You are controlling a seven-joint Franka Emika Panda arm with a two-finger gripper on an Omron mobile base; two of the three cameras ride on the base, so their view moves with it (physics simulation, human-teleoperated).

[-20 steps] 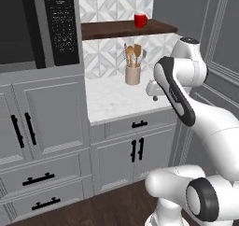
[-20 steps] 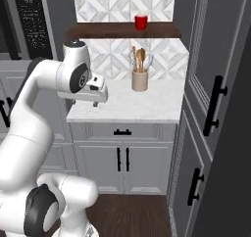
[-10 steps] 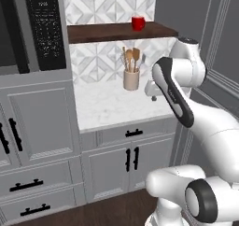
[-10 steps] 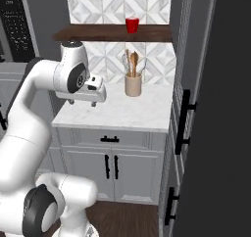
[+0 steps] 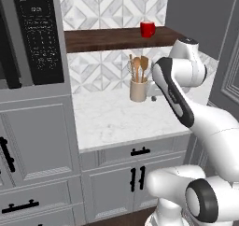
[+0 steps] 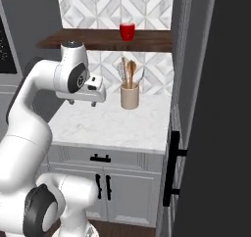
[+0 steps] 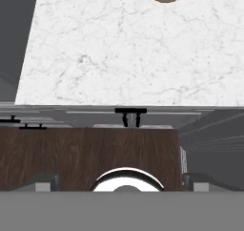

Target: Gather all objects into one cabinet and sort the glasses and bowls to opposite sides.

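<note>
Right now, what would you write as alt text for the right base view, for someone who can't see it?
A white robot arm is held up in front of a marble counter, near a beige crock of wooden utensils. A red cup sits on the dark wooden shelf above.

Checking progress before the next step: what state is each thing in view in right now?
Red cup: upright on the wooden shelf.
Utensil crock: upright on the counter, holding utensils.
Gripper: open, holding nothing, in front of the counter.
Lower cabinet doors: shut.
Drawer: shut.
</note>
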